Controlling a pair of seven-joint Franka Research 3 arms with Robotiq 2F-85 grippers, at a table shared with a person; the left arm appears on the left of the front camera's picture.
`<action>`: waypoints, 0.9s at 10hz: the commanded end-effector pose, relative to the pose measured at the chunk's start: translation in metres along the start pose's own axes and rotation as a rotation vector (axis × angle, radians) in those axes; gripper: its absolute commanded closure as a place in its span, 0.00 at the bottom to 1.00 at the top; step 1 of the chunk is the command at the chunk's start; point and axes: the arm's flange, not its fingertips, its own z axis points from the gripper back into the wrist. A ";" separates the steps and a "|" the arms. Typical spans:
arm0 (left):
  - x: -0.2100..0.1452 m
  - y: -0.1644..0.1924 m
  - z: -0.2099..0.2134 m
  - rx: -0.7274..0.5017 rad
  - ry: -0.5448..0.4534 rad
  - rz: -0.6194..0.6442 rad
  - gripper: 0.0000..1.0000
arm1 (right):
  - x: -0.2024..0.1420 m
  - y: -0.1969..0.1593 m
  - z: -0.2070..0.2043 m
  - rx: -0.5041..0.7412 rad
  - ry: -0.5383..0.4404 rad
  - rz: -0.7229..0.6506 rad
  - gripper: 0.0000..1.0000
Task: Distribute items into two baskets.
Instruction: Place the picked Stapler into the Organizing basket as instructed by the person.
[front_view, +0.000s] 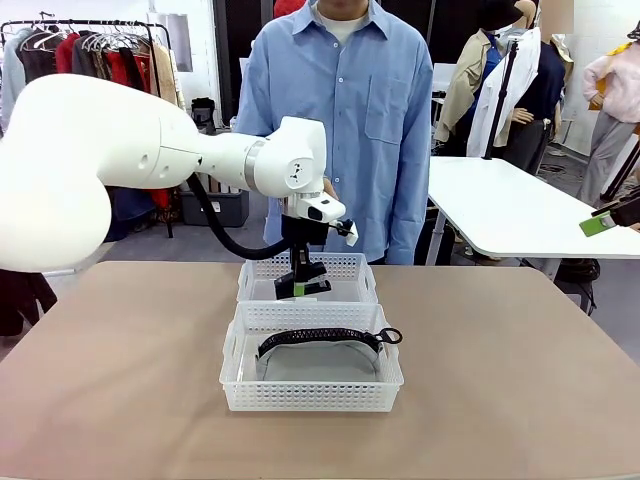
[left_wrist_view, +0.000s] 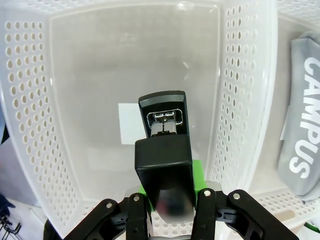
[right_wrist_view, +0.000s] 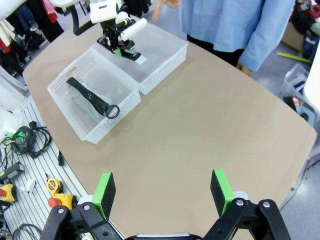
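My left gripper is shut on the black stapler and holds it down inside the far basket. In the left wrist view the stapler stands between the fingers above the basket's floor. The grey pouch with its black zipper lies in the near basket; the pouch also lies at that view's right edge. My right gripper hangs open and empty high above the table's right side, far from both baskets, and its green pad pokes in at the right.
A person in a blue shirt stands just behind the far basket, one hand behind my left wrist. The brown table is bare around the baskets. A white table stands at the back right.
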 end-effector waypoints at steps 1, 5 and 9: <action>0.006 0.002 -0.002 -0.036 -0.003 -0.029 1.00 | 0.000 0.000 -0.001 0.007 -0.009 0.005 0.00; 0.014 0.000 -0.023 -0.093 0.036 -0.064 1.00 | 0.000 0.000 -0.001 0.007 -0.009 0.005 0.00; 0.014 0.002 -0.022 -0.105 0.046 -0.064 0.88 | 0.000 0.000 -0.001 0.007 -0.009 0.005 0.00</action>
